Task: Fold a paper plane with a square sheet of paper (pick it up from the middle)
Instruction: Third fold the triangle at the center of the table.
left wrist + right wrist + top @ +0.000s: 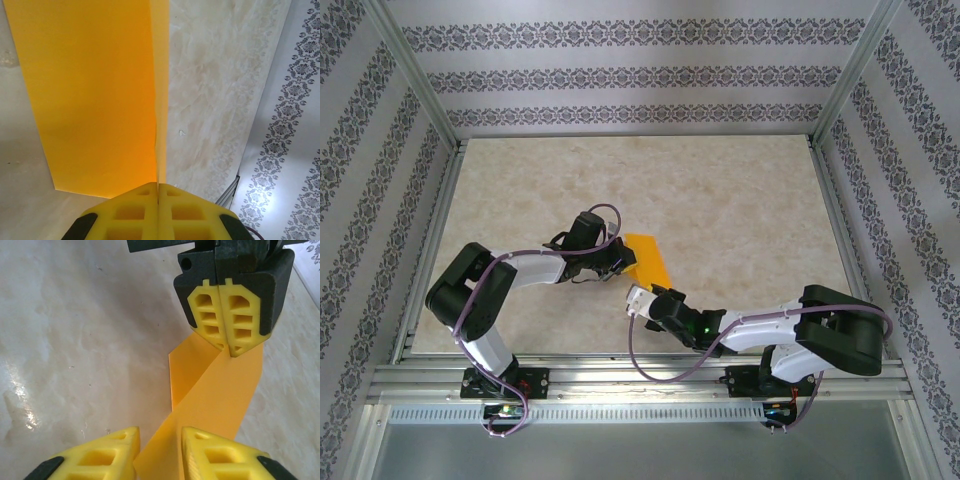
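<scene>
The square sheet of paper [653,262] is bright orange and folded along a centre crease, standing as a low tent on the table. My left gripper [623,262] is shut on the crease at the sheet's far end. In the left wrist view its pads [158,186] pinch the ridge, and the orange sheet [95,100] runs away from them. My right gripper [159,450] is open at the near end. The raised paper [225,400] passes between its fingers, close to the right pad [215,455]. The left gripper [226,347] shows beyond it.
The beige marble-patterned table [740,200] is walled on three sides by patterned panels [620,75]. Aluminium frame rails [640,375] run along the near edge by the arm bases. Both arms meet near the table's middle front.
</scene>
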Available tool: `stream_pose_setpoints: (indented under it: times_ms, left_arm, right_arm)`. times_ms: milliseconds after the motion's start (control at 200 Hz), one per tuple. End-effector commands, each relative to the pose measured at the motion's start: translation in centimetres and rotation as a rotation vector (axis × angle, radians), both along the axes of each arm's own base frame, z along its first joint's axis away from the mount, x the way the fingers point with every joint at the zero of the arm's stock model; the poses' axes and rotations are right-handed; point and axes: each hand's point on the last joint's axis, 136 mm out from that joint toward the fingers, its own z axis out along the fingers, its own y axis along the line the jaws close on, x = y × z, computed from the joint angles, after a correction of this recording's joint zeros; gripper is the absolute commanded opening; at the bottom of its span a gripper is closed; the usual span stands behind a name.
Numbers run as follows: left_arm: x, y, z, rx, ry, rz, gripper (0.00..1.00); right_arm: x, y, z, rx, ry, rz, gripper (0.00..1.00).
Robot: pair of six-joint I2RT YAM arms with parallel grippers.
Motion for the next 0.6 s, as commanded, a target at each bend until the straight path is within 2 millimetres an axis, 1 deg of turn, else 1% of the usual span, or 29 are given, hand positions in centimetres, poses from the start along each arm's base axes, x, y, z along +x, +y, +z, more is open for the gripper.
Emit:
stream_pose_setpoints:
  times_ms: [0,135,265,325,415,460,550,595]
  left_arm:
    - [0.55,0.30,0.93,-0.009,-0.021,0.011,0.07]
    - [0.56,0.34,0.80,-0.006,-0.020,0.012,0.07]
    - [0.59,0.31,0.84,-0.007,-0.020,0.013,0.07]
    - [0.66,0.31,0.96,-0.008,-0.023,0.013,0.07]
    - [0.60,0.37,0.85,-0.005,-0.020,0.013,0.07]
    - [0.63,0.35,0.79,-0.005,-0.020,0.015,0.07]
    - [0.66,0.41,0.90,-0.007,-0.024,0.019,0.08]
    - [0.61,0.52,0.86,0.000,-0.024,0.020,0.11]
  right_arm:
    - [0.66,-0.61,0.93,0.043,-0.024,-0.042,0.24]
    - [0.69,-0.80,1.12,0.057,-0.020,-0.049,0.20]
    - [0.65,-0.87,1.02,0.059,-0.010,-0.049,0.11]
    - [0.63,-0.89,0.97,0.060,-0.008,-0.050,0.10]
    - [0.67,-0.94,0.92,0.060,-0.005,-0.053,0.04]
    - [0.68,-0.97,0.89,0.061,-0.004,-0.055,0.00]
    - [0.68,-1.00,0.92,0.063,-0.001,-0.057,0.00]
    - [0.70,-1.03,0.93,0.066,0.001,-0.059,0.00]
